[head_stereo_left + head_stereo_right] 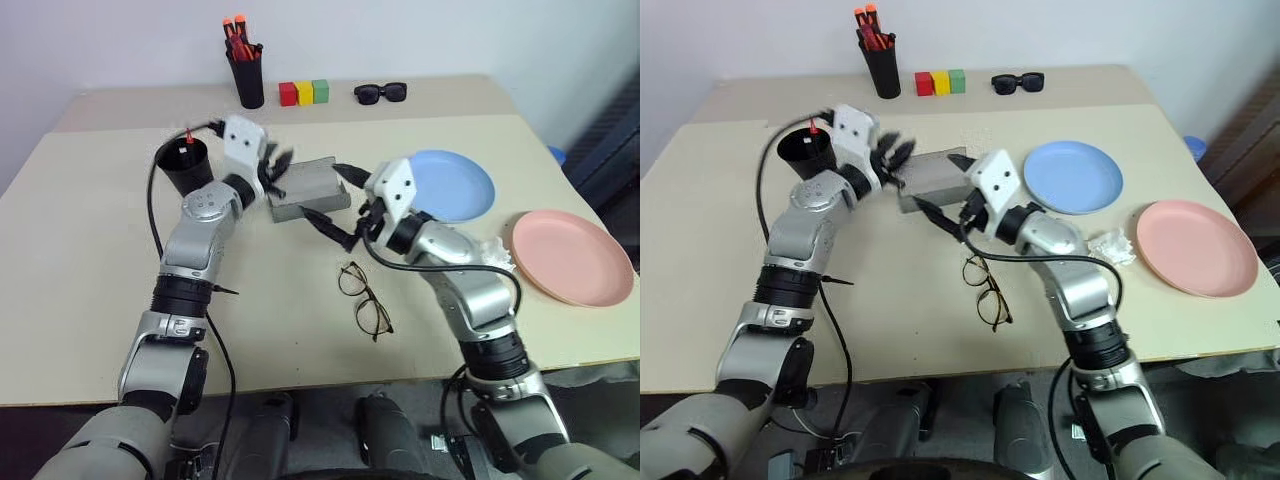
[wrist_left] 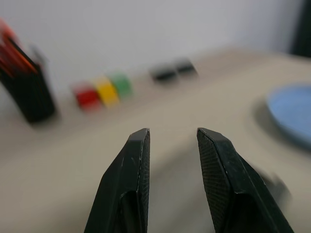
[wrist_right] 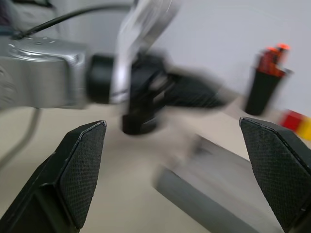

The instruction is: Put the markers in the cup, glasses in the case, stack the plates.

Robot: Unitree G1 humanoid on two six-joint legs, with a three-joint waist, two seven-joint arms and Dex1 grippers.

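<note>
On the table's (image 1: 90,240) middle, the grey case (image 1: 305,188) lay closed, as far as I could tell, and both my grippers hung close over it. My left gripper (image 1: 277,168) was level at the case's left end, its fingers (image 2: 133,174) parted by a narrow gap with nothing between them. My right gripper (image 1: 338,200) stood at the case's right end, fingers spread wide and empty, one near the far corner and one near the near corner; in the right wrist view the case (image 3: 214,194) showed between its pads (image 3: 82,165), with the left arm just beyond.

Glasses (image 1: 364,297) lay open on the table nearer to me than the case, apart from it, below my right wrist. Left of the case, just behind my left wrist, stood the black cup (image 1: 186,165), upright, with a red marker tip (image 1: 188,135) poking above its rim. I couldn't make out a white marker.

Right of the case sat the blue plate (image 1: 455,185), flat on the table, and further right and nearer me the pink plate (image 1: 570,257), the two close together. Crumpled white stuff (image 1: 1110,245) lay between them, beside my right forearm.

Along the far edge I had a pen holder (image 1: 246,78) with orange-capped pens, then red, yellow and green blocks (image 1: 304,93), then black sunglasses (image 1: 380,93).
</note>
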